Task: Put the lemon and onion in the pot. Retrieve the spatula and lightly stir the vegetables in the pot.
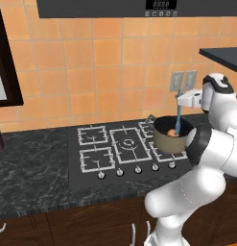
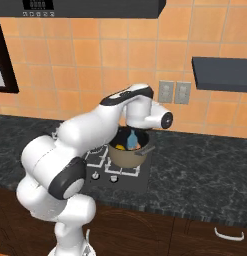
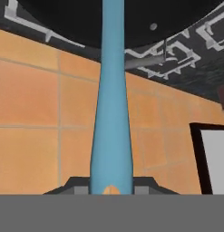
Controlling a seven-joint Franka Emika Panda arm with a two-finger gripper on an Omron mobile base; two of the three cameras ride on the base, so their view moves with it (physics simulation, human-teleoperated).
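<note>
My claw (image 3: 111, 189) is clamped on the spatula (image 3: 111, 113) — the light-blue handle runs straight from the fingers down into the pot (image 1: 171, 140). Inside the pot I see the onion (image 1: 172, 132) and the lemon (image 2: 119, 146) beside the blade. The pot sits on the stove's (image 1: 115, 149) right-hand burners, set into the dark tabletop (image 1: 33, 163).

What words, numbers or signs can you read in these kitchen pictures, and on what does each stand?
None can be read.
Hood panel: a small lit display with a row of buttons, too blurred to read.
Stove knobs: no readable marks.
Wall outlets: plain.
</note>
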